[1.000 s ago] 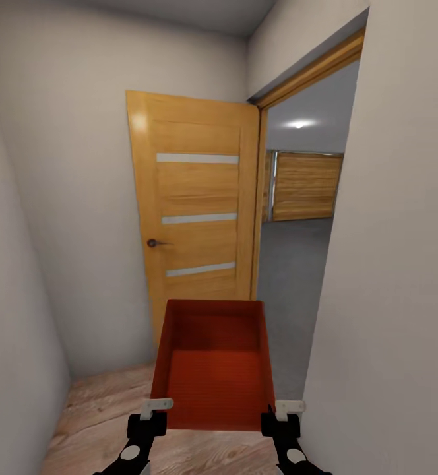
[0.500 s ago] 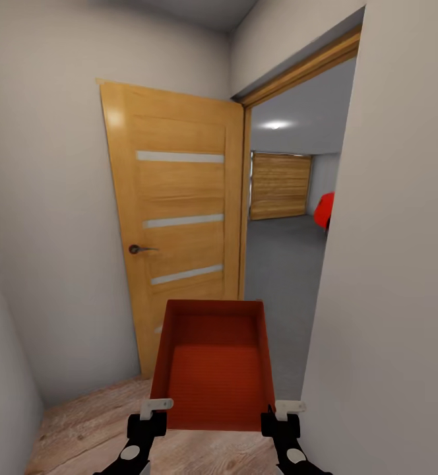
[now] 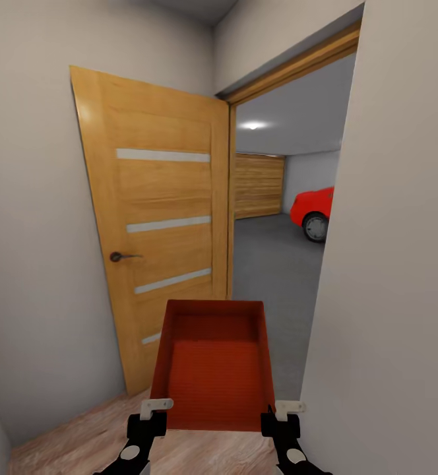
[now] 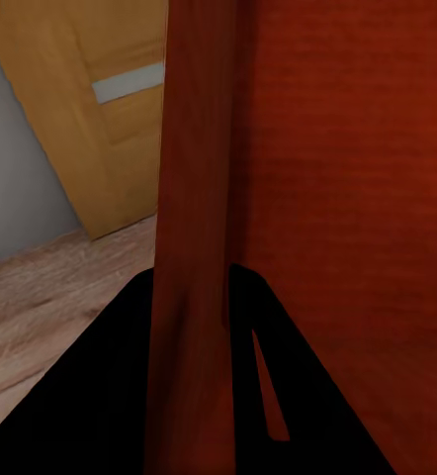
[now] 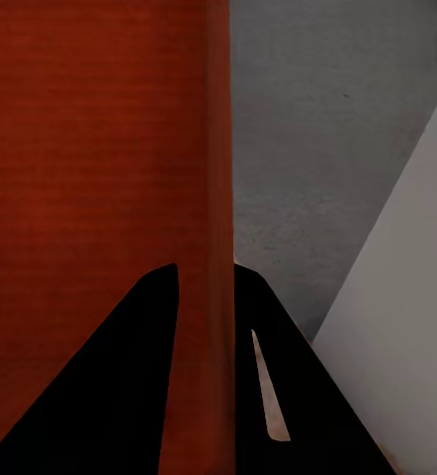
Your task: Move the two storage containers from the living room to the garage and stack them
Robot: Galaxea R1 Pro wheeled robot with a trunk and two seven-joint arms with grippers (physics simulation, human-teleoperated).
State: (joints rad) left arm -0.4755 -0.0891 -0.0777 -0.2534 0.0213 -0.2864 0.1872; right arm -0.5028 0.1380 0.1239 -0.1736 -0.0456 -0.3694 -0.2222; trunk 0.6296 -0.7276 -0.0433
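Orange-red storage container [image 3: 212, 369] held level before the robot, left claw [image 3: 154, 410] clamped on its left wall, right claw [image 3: 280, 410] on its right wall, open wooden door [image 3: 156, 224] ahead, garage floor [image 3: 272, 277] and red car [image 3: 313, 210] beyond.

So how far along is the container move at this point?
Partly done: one storage container is held by both the left gripper and right gripper, at the open wooden door facing the garage's concrete floor and red car. Placing and stacking remain.
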